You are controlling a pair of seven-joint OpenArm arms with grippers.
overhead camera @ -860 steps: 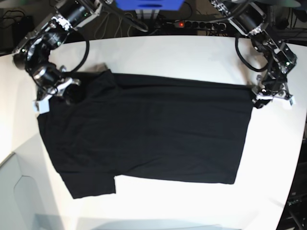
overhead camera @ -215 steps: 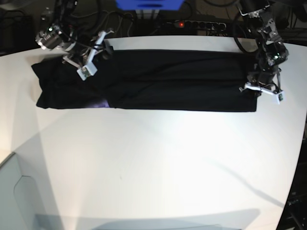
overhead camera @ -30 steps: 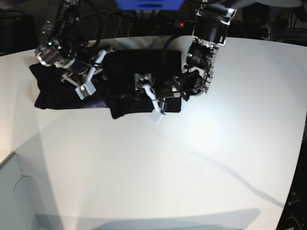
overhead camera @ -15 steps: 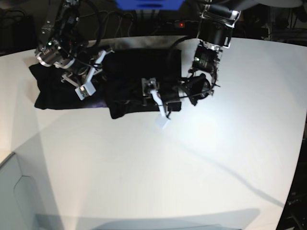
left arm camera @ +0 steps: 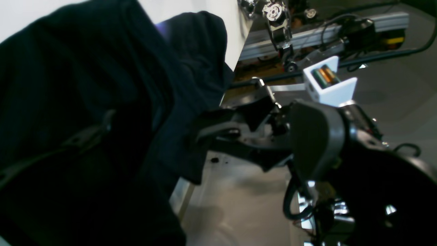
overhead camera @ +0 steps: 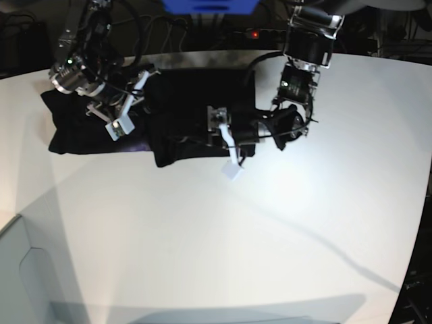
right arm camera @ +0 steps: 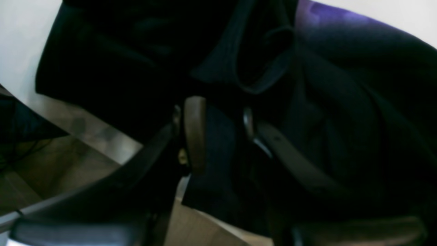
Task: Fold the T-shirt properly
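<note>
A: T-shirt (overhead camera: 189, 108) lying upper left of the frame on the white surface (overhead camera: 270, 236), already a narrow band, one end doubled over the middle. Looks like the crosswise fold, half done.

B: Left end effector (overhead camera: 227, 145) spread wide at the lower edge of the doubled part, gripping nothing. Right end effector (overhead camera: 125, 101) partly open over the cloth at the band's left end, judging by the right wrist view.

A: Next, probably: lift that left end, carry over the doubled part, lay flat, square the edges. Calls for the left arm out of the way first.

B: From the base view only: the whole outline. From the right wrist view: cloth beyond the parted pads (right arm camera: 194, 133), purple print (right arm camera: 334, 20) up close. From the left wrist view: cloth seemingly draped past the surface's edge.
</note>
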